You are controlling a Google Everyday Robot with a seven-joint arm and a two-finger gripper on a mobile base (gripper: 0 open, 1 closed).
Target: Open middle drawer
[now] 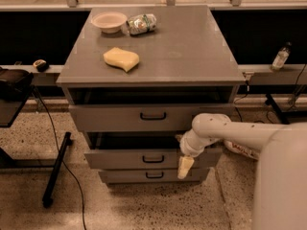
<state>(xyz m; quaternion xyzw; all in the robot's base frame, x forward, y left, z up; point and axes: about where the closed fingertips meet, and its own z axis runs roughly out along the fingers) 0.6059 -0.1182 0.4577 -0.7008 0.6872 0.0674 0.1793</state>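
A grey cabinet stands mid-view: the wide grey middle drawer [124, 159], with a small black bail handle [153, 159], sits between the taller top drawer [110, 118] and the narrow bottom drawer [124, 176]. It has a dark gap above its front edge, bare speckled floor [144, 205] before it and a black stand leg [55, 169] off to the left. The white robot arm [230, 131] hides the drawer's right end and is cut off at the right edge. The cream-tipped gripper [184, 166] hangs over the panel's lower right, apart from the handle; you cannot tell whether it touches the panel, or whether it is spread or closed.
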